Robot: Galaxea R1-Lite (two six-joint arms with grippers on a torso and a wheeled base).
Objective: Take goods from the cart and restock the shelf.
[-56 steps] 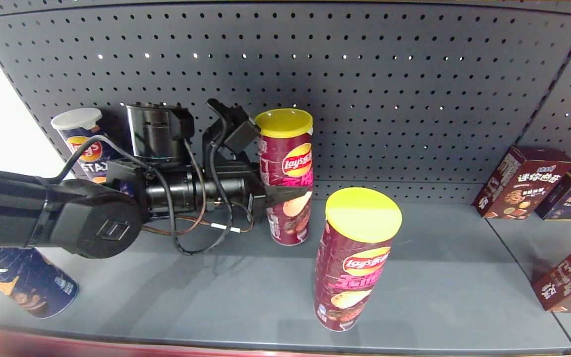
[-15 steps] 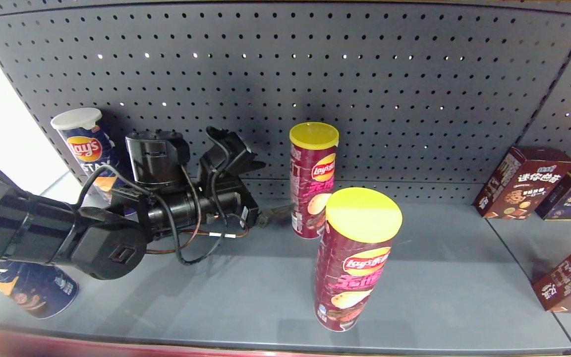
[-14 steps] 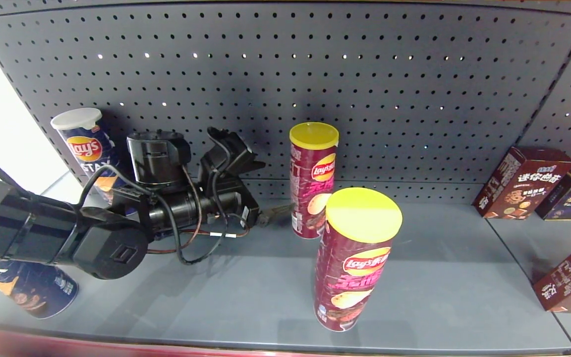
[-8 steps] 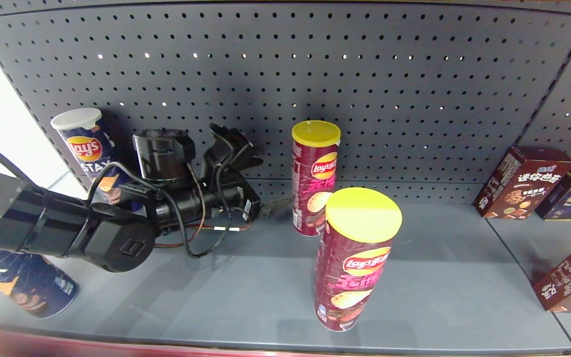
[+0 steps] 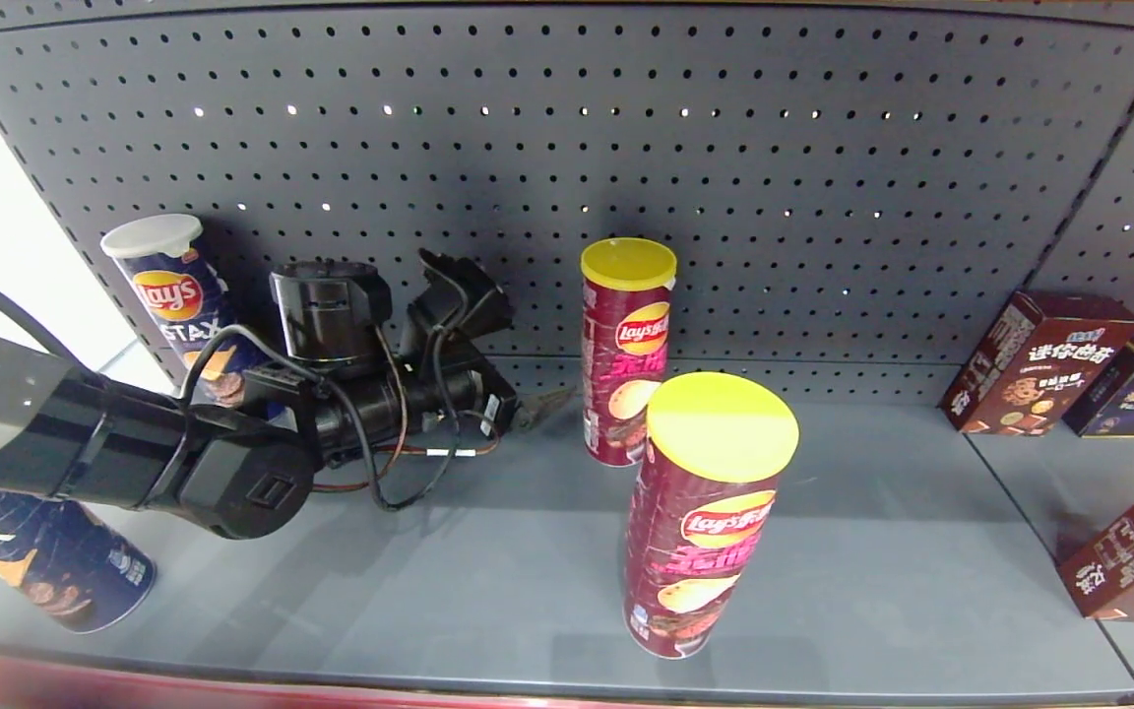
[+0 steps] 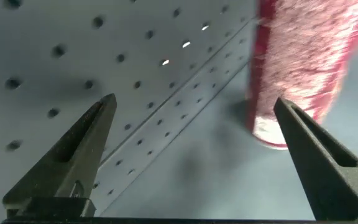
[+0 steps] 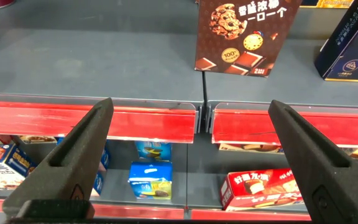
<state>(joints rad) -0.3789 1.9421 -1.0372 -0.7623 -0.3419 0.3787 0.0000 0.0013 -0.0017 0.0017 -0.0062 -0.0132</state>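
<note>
On the shelf [image 5: 872, 551], right of a blue can [image 5: 178, 295], our left gripper [image 5: 549, 404] sits with jaws spread and empty, just beside the red can [image 5: 626, 354], which stands upright against the back panel [image 5: 724, 148], released. We judge the arm should withdraw straight and level, clear of the front can [image 5: 705, 512]. Our right gripper [image 7: 190, 104], jaws likewise wide and empty, faces lower shelves [image 7: 135, 115].

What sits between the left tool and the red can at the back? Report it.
Nothing: the head view shows only bare grey shelf between the open left tool and the red can at the back, which stand apart.
</note>
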